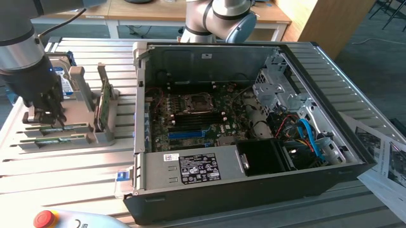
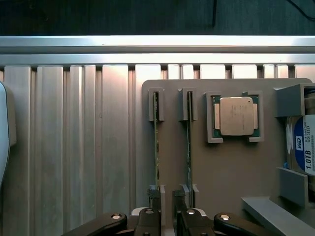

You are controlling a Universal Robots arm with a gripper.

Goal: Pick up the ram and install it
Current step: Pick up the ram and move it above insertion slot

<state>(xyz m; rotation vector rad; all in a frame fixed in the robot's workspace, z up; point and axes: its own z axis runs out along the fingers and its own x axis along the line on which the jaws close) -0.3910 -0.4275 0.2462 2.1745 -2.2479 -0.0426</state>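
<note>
At the exterior view's left, the dark two-fingered gripper hangs low over a grey plastic parts holder on the slatted aluminium surface. The ram, a long thin green circuit-board stick, lies seated in the holder's slot directly beneath the jaws, with a second matching green stick in the slot just beside it.

In the wrist view the gripper sits at the near end of the ram. Its jaws stand apart with a dark gap between them and clasp nothing.

Further right in the exterior view, the open black computer case shows its green motherboard.

By my judgement the pick-up is only at the approach. The ram is not yet lifted, and the installing is all left to do.
</note>
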